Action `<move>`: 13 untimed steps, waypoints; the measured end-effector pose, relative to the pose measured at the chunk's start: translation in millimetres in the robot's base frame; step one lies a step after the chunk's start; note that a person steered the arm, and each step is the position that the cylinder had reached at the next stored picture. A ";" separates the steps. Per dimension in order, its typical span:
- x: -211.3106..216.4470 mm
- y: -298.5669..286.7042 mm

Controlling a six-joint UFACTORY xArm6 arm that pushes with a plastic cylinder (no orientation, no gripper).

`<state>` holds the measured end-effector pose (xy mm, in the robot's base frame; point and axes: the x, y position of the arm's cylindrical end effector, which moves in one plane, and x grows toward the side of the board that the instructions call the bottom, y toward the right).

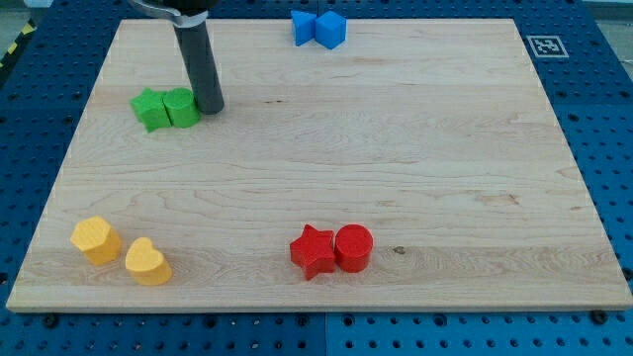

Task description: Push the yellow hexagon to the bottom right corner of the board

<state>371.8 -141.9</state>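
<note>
The yellow hexagon (95,239) lies near the board's bottom left corner, with a yellow heart-shaped block (147,262) just to its lower right. My tip (210,107) rests on the board at the upper left, touching or almost touching the right side of a green cylinder (182,107). A green star (150,109) sits against that cylinder's left side. The tip is far above and to the right of the yellow hexagon.
A red star (313,251) and a red cylinder (353,247) sit together at the bottom middle. A blue triangle (303,28) and a blue cube (330,29) sit at the top edge. The wooden board (445,148) lies on a blue perforated table.
</note>
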 end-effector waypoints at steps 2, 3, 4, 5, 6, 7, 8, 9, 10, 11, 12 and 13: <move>29.4 24.0; 77.3 35.9; 117.0 32.3; 132.8 -3.3; 125.2 -45.0; 125.2 -50.5; 125.1 -91.5; 125.1 -142.8; 143.7 -158.6; 160.3 -162.2; 165.4 -162.7; 209.5 -153.6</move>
<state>581.3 -295.4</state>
